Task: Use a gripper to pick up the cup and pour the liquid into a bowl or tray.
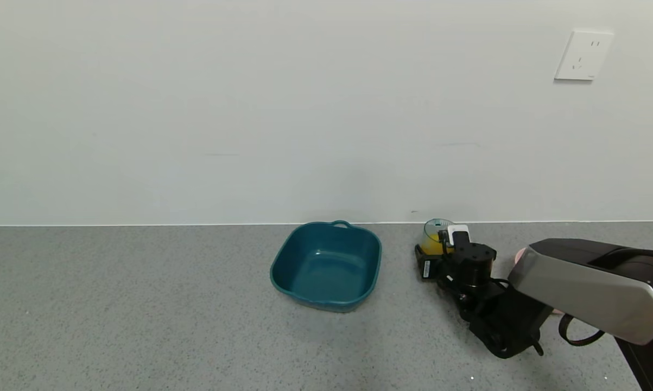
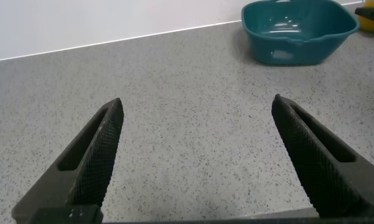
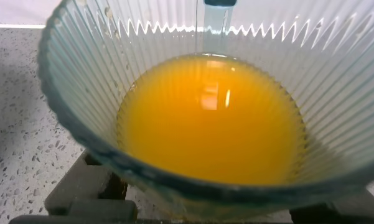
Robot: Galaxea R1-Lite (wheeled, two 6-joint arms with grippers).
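The ribbed blue-green cup (image 1: pixel 435 231) stands near the wall, right of the teal tray, partly full of orange liquid (image 1: pixel 429 245). My right gripper (image 1: pixel 439 250) has its jaws on either side of the cup, low on its body, shut on it. In the right wrist view the cup (image 3: pixel 81 81) fills the picture, with the liquid (image 3: pixel 211 118) level inside and a finger (image 3: pixel 81 190) on each side of its base. Only a sliver of the pink bowl (image 1: pixel 519 254) shows behind my right arm. My left gripper (image 2: pixel 196 109) is open and empty above bare table.
A square dark teal tray (image 1: pixel 327 265) with a small handle sits left of the cup, empty; it also shows in the left wrist view (image 2: pixel 295 31). The wall runs close behind the cup and tray. A socket (image 1: pixel 583 55) is on the wall.
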